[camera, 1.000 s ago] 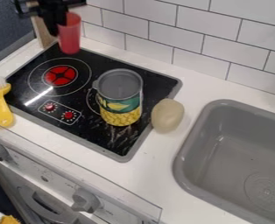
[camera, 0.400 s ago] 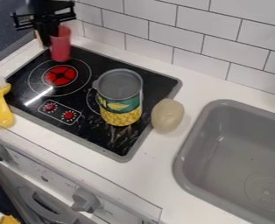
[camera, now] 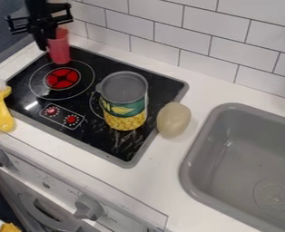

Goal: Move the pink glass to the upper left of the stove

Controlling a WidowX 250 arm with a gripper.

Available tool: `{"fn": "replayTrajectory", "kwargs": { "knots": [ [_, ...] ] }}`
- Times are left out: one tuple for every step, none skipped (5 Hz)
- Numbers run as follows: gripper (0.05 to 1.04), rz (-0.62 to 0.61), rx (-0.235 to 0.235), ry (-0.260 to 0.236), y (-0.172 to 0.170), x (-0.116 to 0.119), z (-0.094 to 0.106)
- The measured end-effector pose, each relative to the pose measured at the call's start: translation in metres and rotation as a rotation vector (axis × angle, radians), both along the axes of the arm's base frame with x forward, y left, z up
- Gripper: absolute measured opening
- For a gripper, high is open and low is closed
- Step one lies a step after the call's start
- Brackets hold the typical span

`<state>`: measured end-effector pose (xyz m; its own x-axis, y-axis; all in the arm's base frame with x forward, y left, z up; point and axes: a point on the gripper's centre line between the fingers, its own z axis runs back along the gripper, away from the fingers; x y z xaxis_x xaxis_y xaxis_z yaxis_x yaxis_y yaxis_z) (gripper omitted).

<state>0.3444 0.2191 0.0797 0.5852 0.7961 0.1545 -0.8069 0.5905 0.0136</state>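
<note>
At the stove's (camera: 163, 86) far left, the pink glass (camera: 60, 50) sits upright against the end effector (camera: 46, 42); whether it's gripped, I can't tell. Probably light, stiff, slippery plastic, best pinched mid-wall.

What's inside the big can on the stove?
A smooth grey surface shows inside the can's rim, but I can't tell whether it's a lid or the bottom. Anything below that surface is hidden.
</note>
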Motion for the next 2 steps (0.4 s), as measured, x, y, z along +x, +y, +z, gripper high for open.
{"fn": "replayTrajectory", "kwargs": {
  "knots": [
    [0.567,0.014,-0.026,-0.012,0.0061,-0.0049,-0.0001],
    [0.876,0.035,-0.041,-0.028,0.0092,-0.0098,0.0087]
  ]
}}
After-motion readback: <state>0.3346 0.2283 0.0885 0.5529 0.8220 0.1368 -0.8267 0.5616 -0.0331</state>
